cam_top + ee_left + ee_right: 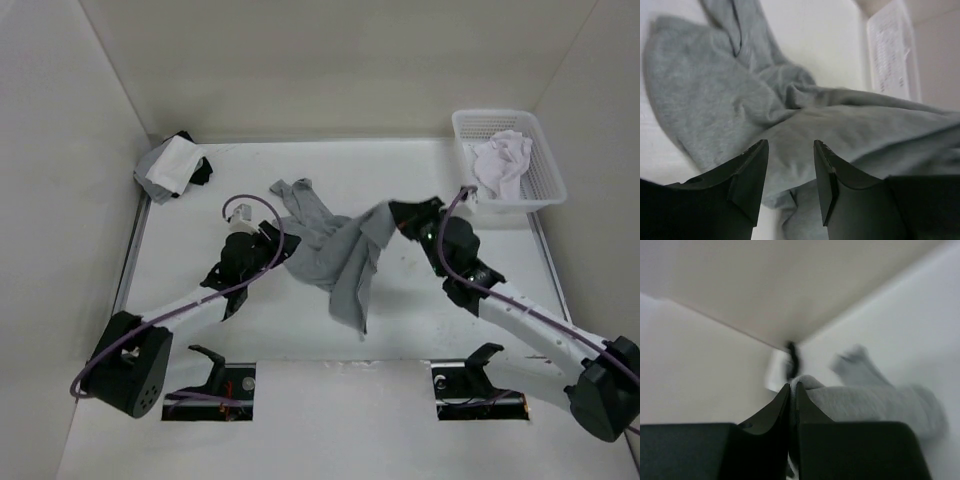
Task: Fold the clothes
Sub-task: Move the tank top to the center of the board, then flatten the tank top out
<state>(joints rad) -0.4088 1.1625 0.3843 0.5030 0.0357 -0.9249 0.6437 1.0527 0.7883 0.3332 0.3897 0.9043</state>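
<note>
View from above: a white table (pixel 420 310) walled in by white panels, with two black-and-white robot arms reaching in from the near edge. A grey shirt (pixel 340 260) lies crumpled in the middle of the table, between the two arms. One part trails towards the far left, and another hangs down towards the near edge.

The right gripper (pixel 398 212) is at the shirt's right side. Its jaws are closed on an edge of the fabric, which is lifted off the table there and drapes down to the left. The left gripper (pixel 278 243) sits low at the shirt's left side, right beside the fabric.

In the far right corner is a white basket (pixel 552 170) with a white cloth (pixel 500 165) inside. In the far left corner is a small pile (pixel 172 165) of grey, white and black cloth, well apart from the shirt.

Left wrist view: the left gripper (pixel 790 147) has its jaws open, with nothing between them. The shirt (pixel 840 130) spreads in wrinkled folds just beyond the tips. The basket (pixel 890 50) shows at the upper right.

Right wrist view, which is blurred: the right gripper (pixel 792 387) has its jaws pressed almost together. The shirt (pixel 870 402) bunches against their right side and stretches away across the table.
</note>
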